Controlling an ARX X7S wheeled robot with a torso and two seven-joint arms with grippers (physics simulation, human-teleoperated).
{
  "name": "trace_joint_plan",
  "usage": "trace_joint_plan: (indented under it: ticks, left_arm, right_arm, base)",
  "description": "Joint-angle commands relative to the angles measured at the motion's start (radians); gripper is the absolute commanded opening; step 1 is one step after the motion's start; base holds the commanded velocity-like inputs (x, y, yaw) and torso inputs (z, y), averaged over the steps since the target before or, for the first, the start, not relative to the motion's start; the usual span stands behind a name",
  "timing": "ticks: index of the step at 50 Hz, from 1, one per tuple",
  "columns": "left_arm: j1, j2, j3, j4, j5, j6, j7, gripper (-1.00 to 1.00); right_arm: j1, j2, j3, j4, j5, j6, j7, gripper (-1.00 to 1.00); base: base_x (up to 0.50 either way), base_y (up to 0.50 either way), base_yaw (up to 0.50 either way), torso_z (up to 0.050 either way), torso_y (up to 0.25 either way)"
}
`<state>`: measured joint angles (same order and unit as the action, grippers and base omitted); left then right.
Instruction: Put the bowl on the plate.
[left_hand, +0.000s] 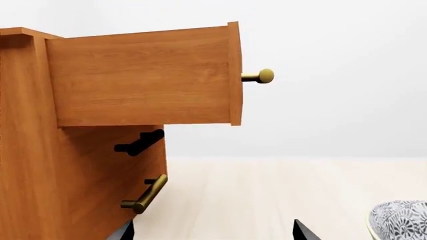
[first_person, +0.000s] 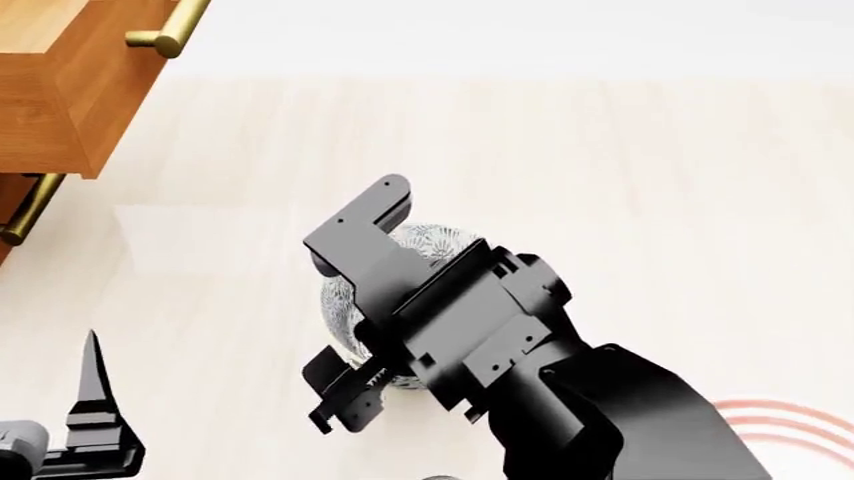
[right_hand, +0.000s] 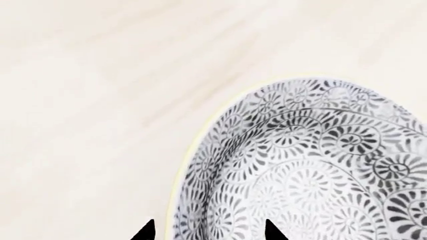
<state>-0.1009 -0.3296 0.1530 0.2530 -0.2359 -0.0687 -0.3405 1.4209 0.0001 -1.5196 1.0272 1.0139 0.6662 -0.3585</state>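
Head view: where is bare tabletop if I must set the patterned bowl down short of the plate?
Bare pale tabletop stretches beyond the grey-blue floral bowl, and between it and the wooden drawer cabinet. It is crowded near the right gripper and toward the red-ringed white plate.

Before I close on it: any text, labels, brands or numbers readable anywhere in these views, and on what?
None can be read in any view.
Bowl: only a grey-blue floral pattern, no lettering.
Plate: only red rings on the sliver showing, no text.
Wooden cabinet and its open drawer: plain wood grain with brass and black handles, no labels.
Right gripper and left gripper: plain black, no markings visible.
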Motion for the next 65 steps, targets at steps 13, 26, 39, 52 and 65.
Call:
trace_joint_plan:
  ticks: [13, 26, 39, 52, 65]
  left_arm:
    - [0.009, -0.006, -0.003, 0.008, -0.011, 0.005, -0.008, 1.00]
    - [0.015, -0.009, -0.004, 0.015, -0.017, 0.006, -0.014, 1.00]
    - [0.010, -0.009, -0.004, 0.005, -0.022, 0.013, -0.016, 1.00]
    - [0.013, -0.013, -0.010, 0.009, -0.033, 0.020, -0.017, 1.00]
    - [0.008, -0.016, -0.009, 0.009, -0.038, 0.019, -0.019, 1.00]
  right_arm:
    - [0.015, 0.000, -0.001, 0.003, 0.014, -0.005, 0.007, -1.00]
    - [0.079, 0.000, 0.006, 0.069, 0.019, -0.047, 0.007, -1.00]
    - [0.200, 0.182, 0.036, -0.209, 0.045, 0.047, 0.212, -1.00]
    - [0.337, 0.280, -0.005, -0.428, 0.033, 0.221, 0.360, -1.00]
    - [0.431, 0.314, -0.083, -0.546, 0.004, 0.391, 0.442, -1.00]
  base:
    - [0.00, 0.00, 0.00, 0.000, 0.000]
    - [0.00, 0.00, 0.00, 0.000, 0.000]
    - [0.00, 0.00, 0.00, 0.000, 0.000]
    - [0.00, 0.00, 0.00, 0.000, 0.000]
    - [0.00, 0.00, 0.00, 0.000, 0.000]
